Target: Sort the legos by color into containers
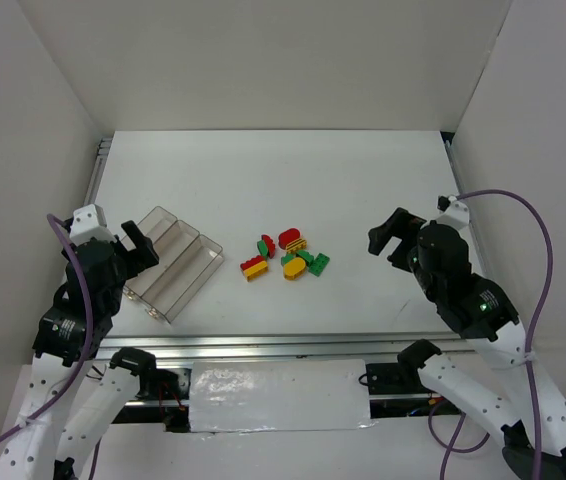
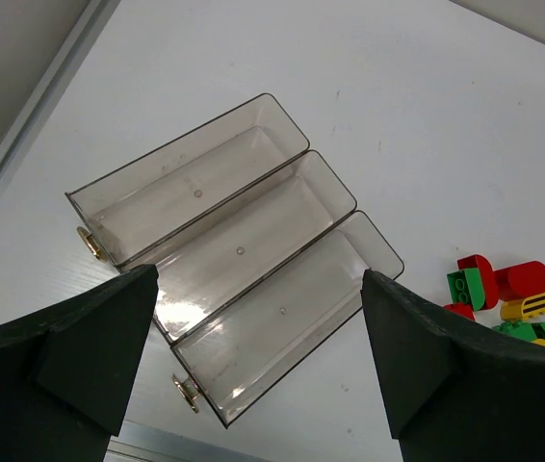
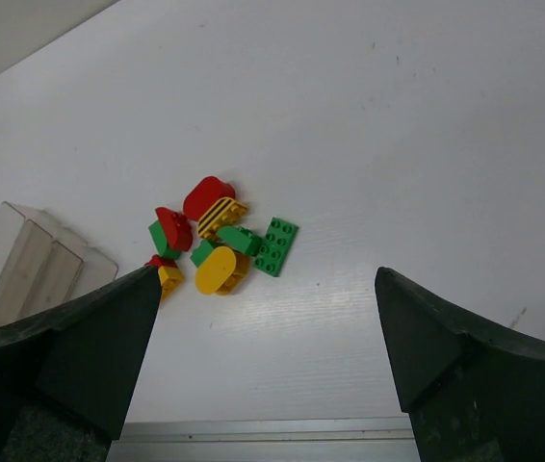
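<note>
Legos: red, yellow, green; one heap mid-table, none sorted. Tray: three compartments, all empty, left of the heap. Left claw: spread, empty, over the tray. Right claw: spread, empty, right of the heap. Sorting not begun

No text, label, brand or number can be read in any of the 3 views; the only printed markings are small white lettering on the arms and a set of black stripes on 1 yellow brick, too small to make out as any sign
</note>
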You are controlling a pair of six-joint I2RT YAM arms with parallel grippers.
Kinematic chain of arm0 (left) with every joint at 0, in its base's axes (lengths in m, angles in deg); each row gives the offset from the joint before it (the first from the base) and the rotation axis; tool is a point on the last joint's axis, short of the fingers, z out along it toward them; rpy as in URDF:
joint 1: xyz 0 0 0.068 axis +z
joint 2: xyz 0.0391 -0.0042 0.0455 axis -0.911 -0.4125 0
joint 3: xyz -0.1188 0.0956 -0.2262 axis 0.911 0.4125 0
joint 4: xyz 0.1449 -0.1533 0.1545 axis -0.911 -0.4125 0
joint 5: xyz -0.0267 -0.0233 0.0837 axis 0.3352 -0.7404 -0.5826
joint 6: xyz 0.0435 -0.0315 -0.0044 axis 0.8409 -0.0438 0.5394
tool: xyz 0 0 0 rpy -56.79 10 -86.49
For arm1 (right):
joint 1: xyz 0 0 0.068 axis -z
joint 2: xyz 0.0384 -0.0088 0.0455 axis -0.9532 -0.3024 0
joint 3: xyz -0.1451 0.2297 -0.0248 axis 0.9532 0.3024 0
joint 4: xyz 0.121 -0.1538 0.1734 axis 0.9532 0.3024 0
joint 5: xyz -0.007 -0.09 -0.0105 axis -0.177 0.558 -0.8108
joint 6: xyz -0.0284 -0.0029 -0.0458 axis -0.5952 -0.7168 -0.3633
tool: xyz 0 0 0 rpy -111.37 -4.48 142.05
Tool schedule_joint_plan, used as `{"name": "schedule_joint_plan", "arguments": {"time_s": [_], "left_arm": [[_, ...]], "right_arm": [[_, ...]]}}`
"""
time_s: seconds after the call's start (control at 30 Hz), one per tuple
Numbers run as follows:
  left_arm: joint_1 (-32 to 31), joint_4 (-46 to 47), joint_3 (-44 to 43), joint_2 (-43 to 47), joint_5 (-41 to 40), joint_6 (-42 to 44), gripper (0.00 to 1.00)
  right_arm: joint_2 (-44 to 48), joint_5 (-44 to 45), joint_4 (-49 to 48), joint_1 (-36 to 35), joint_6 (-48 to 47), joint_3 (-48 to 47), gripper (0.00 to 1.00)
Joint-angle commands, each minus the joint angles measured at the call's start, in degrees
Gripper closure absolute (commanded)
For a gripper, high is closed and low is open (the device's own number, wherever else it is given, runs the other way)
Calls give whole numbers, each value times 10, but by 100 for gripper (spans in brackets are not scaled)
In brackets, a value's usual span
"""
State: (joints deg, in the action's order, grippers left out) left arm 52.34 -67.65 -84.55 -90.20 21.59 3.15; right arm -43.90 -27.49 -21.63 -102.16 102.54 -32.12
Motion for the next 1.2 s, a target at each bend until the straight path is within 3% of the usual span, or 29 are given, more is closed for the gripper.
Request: {"name": "schedule_joint_plan", "arguments": {"time_s": [0.0,0.23,0.33,0.5,0.83,1.17], "left_arm": [[-1,14,-11,2,-9,-3,1],[1,17,-12,0,-2,-3,1],[3,19,-9,-1,7,-4,1],[3,27,-6,-7,34,4,0],[3,35,-2,-14,61,13,1],[-5,35,-1,-11,71,17,0]], "right_arm": [[1,-6,-21,-4,-1,-16,0],[10,-119,-106,-5,10,41,0],[-56,-125,-107,-4,31,37,1],[-244,-53,-74,-7,89,-4,1],[-520,-30,-122,-8,135,-61,19],[-613,-52,-140,-18,148,-96,24]]}}
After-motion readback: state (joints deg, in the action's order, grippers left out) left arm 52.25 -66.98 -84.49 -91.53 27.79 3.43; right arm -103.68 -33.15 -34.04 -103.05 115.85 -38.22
